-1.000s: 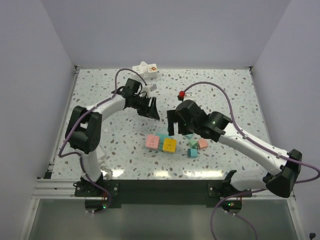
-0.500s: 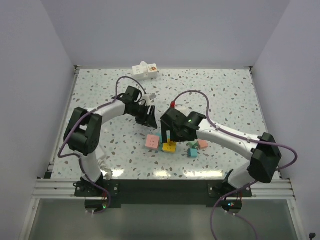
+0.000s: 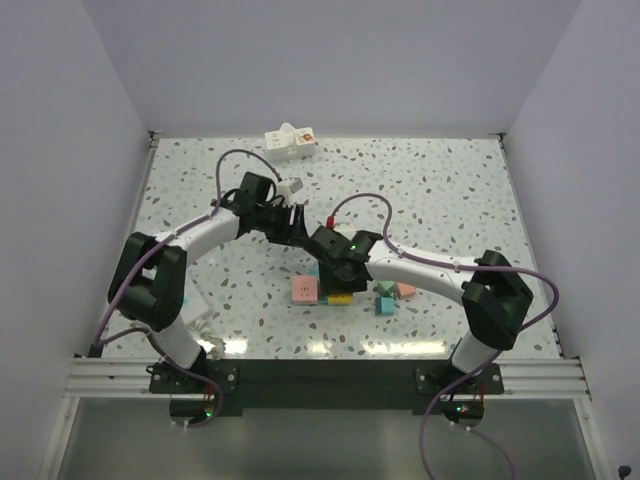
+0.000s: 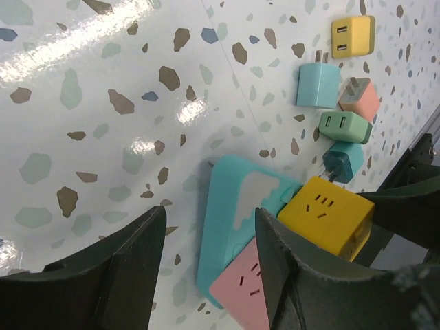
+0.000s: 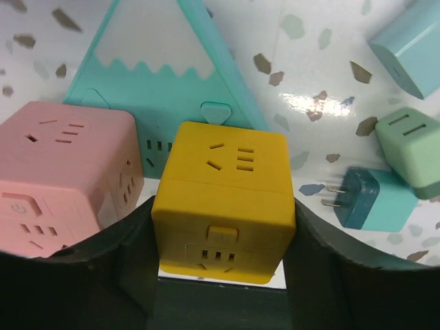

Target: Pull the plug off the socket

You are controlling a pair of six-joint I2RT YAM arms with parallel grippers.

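Right gripper: jaws closed against both side faces of the yellow cube plug, holding it. The cube is still seated on the bottom edge of the teal mountain-shaped socket base, just beside a pink cube plug.

Left gripper: jaws moderately apart, nothing held; the base's end shows in the gap.

5 small loose plugs lie near on the table.

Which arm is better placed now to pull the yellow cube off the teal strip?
Right. The right gripper has its fingers on both sides of the yellow cube, ready to pull. The left gripper hangs open above the teal strip, gripping nothing.
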